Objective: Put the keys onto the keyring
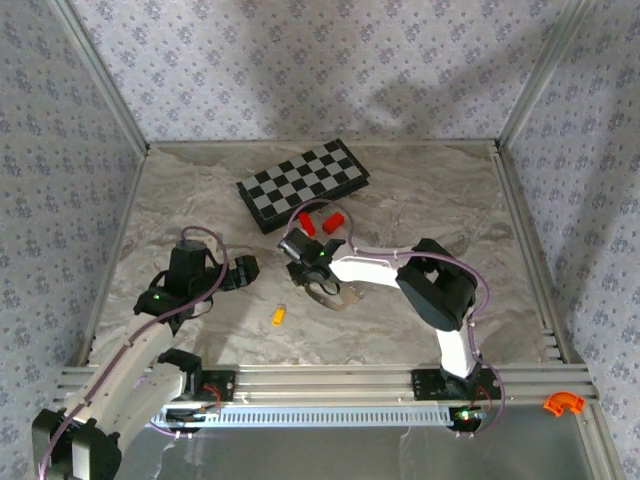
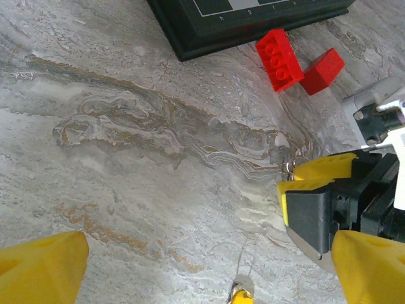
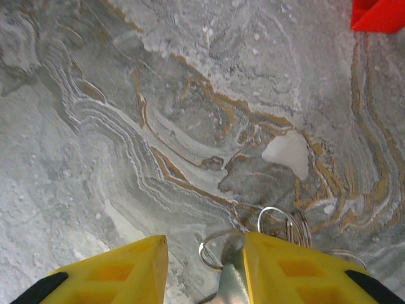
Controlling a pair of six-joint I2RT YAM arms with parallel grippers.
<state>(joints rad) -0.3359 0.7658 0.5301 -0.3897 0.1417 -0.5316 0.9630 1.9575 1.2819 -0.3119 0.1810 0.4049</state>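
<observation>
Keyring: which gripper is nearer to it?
Right. The right gripper hangs directly over the keyring, with the loops against one finger; the left gripper sits off to its left, apart.

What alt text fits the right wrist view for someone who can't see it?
Close above a grey marbled table, the right pincer has its yellow fingers apart at the bottom edge; the keyring, thin wire loops, lies just ahead of and partly under the finger on the picture's right. A corner of a red block shows at top right.

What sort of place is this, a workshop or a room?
Likely a small robot test booth: wallpapered panels enclose a marble-patterned table with a chessboard on it, and two robot arms are bolted at its near edge.
</observation>
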